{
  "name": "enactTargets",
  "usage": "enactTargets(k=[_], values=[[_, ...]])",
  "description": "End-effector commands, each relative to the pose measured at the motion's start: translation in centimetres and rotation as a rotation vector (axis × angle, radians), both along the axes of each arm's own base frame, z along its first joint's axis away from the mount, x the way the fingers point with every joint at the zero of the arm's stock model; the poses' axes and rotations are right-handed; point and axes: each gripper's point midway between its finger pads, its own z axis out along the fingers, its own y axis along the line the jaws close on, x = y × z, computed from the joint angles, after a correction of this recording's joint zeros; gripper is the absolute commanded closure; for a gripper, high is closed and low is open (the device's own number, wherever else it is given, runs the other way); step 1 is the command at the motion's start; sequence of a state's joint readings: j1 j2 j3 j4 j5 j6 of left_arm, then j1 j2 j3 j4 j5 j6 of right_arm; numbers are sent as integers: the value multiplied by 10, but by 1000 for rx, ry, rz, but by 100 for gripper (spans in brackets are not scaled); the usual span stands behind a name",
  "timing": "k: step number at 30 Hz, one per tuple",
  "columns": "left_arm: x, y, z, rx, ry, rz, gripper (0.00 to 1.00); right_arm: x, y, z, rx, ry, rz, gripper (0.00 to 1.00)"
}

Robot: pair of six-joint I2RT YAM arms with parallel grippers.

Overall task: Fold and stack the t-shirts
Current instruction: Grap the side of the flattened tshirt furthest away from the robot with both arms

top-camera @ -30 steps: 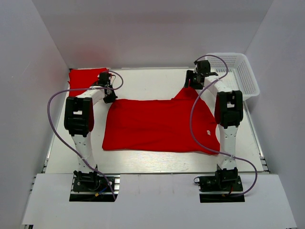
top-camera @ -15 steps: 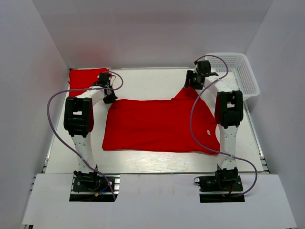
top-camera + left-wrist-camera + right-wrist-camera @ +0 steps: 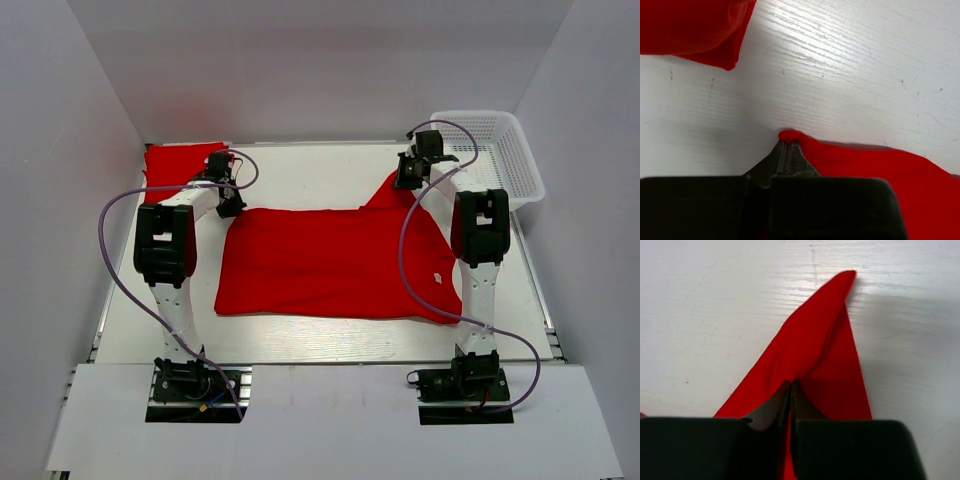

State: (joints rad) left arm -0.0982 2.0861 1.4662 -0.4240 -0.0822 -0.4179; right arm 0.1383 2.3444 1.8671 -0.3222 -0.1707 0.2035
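Observation:
One red t-shirt (image 3: 335,262) lies spread across the middle of the table, its white tag near the right edge. My left gripper (image 3: 232,205) is at its far left corner. In the left wrist view that gripper (image 3: 789,142) is shut on a small bump of the shirt's corner (image 3: 865,165). My right gripper (image 3: 405,180) is at the shirt's far right sleeve. The right wrist view shows this gripper (image 3: 791,385) shut on the pointed sleeve (image 3: 825,335), which lies on the table. A second, folded t-shirt (image 3: 178,165) rests at the back left, also seen as red cloth (image 3: 690,27).
A white mesh basket (image 3: 505,165) stands at the back right corner, just beyond my right arm. White walls enclose the table on three sides. Purple cables loop over both arms.
My right gripper has closed onto the sleeve and shifted slightly. The left gripper and the shirt body have not moved.

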Motion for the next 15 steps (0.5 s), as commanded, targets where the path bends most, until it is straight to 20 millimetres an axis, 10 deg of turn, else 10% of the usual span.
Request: enactTargets(k=[1, 15], values=[[-25, 4, -3, 21, 77, -7, 100, 4, 11, 15, 63, -39, 33, 100], [-23, 3, 41, 10, -15, -19, 100, -40, 13, 72, 161, -93, -42, 100]])
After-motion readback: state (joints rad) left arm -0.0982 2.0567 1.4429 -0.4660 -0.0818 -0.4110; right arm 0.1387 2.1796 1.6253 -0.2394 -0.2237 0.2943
